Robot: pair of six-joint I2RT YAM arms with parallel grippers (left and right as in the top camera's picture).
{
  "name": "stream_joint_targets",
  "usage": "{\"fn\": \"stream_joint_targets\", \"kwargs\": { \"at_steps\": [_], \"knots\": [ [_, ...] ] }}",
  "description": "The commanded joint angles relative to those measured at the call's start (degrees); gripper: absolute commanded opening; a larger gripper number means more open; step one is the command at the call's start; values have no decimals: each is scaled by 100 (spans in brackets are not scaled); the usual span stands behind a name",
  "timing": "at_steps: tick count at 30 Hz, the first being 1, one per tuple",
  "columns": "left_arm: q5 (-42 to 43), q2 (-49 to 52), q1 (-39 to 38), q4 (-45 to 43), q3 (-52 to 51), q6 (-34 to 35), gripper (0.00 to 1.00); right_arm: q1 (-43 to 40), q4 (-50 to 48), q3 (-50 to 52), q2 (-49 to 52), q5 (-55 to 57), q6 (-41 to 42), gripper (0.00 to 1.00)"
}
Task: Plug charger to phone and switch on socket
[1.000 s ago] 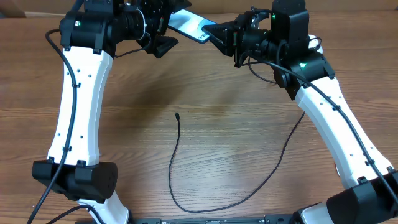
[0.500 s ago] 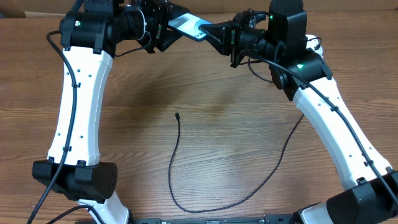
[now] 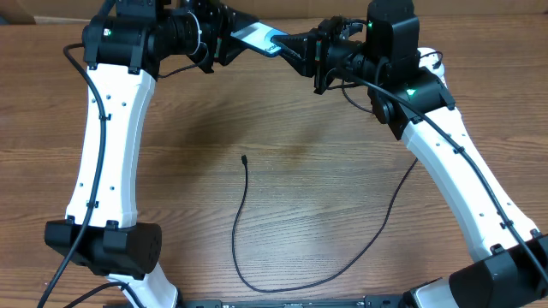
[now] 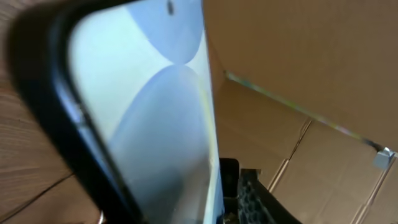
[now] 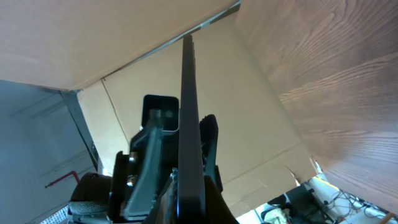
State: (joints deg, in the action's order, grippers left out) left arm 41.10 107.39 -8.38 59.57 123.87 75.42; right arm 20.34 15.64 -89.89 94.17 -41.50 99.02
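Grained wood table; right end effector seemingly clamps slim glossy phone.

The bench is a wooden top of brown colour, and its grain runs from left to right. Directly on it lies the charger, a thin black cable. Its small connector tip rests near the middle of the bench and touches nothing else. From the tip the cable goes toward the near edge, makes a wide bend there, then goes up to the right, where it passes under the right arm and is hidden. A soft shadow falls on the wood left of the tip.
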Motion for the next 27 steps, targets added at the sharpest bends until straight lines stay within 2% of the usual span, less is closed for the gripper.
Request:
{"fn": "stream_joint_targets", "kwargs": {
  "at_steps": [1, 6, 10, 11, 15, 18, 20, 21, 23, 27],
  "knots": [
    [-101, 61, 9, -31, 0, 114, 27, 129, -81, -125, -168, -55, 24, 3],
    [-149, 61, 13, -31, 0, 116, 22, 138, -81, -125, -168, -61, 22, 4],
    [-238, 61, 15, -31, 0, 184, 11, 225, -83, -125, -168, -61, 24, 4],
    [-264, 61, 15, -31, 0, 221, 4, 278, -83, -125, -168, -66, 20, 5],
    [-380, 61, 11, -28, -2, 278, 4, 398, -96, -125, -168, -61, 28, 7],
    [-385, 61, 22, -26, -2, 299, 4, 409, -90, -125, -168, -76, -15, 11],
    [-426, 61, 20, -9, 0, 280, 4, 409, 7, -125, -168, -81, -26, 24],
    [-433, 61, 20, -31, 0, 297, 4, 409, 26, -125, -168, -85, -26, 43],
    [-474, 61, 22, -31, 0, 284, 4, 409, 28, -125, -168, -87, -138, 66],
    [-826, 61, 20, 0, 0, -101, 4, 409, 175, -125, -168, -24, -800, 83]
  ]
}}
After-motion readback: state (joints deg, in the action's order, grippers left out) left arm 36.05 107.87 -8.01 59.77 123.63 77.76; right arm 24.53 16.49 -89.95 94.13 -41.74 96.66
